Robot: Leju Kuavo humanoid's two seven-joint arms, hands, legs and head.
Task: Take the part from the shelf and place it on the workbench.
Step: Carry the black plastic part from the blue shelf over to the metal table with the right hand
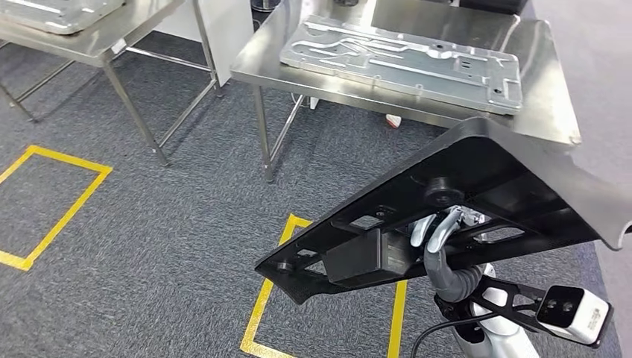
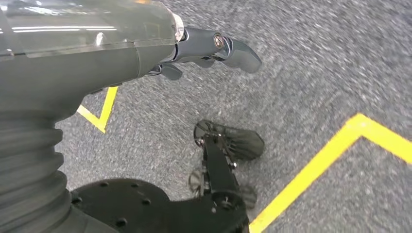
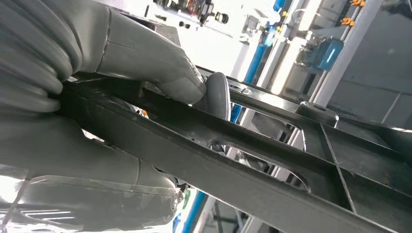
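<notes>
Seen from the head, grey carpet (image 1: 171,216) marked with yellow tape rectangles (image 1: 52,201) fills the left of the scene, with a steel table (image 1: 97,41) cut off at 11 o'clock. At 12 o'clock stands the steel counter (image 1: 544,89), carrying a flat silver metal plate (image 1: 402,60) with cut-outs.

At 4 to 5 o'clock the right robot hand (image 1: 440,231) comes up from below on its silver arm, its pale fingers curled through an opening in a large black part (image 1: 477,194). The part is tilted, its underside ribs facing the camera, one corner low at 6 o'clock and its far edge overlapping the counter's front edge at 2 o'clock. It hides most of the robot hand. The right wrist view, close up, shows the right robot hand with its thick grey thumb (image 3: 194,87) pressed on one side of a black rib and fingers wrapped under it, so the hold is firm.

In the left wrist view the left robot hand (image 2: 204,48) hangs over the carpet, its fingers loosely bent and apart, holding nothing; that view is somewhat blurred.
</notes>
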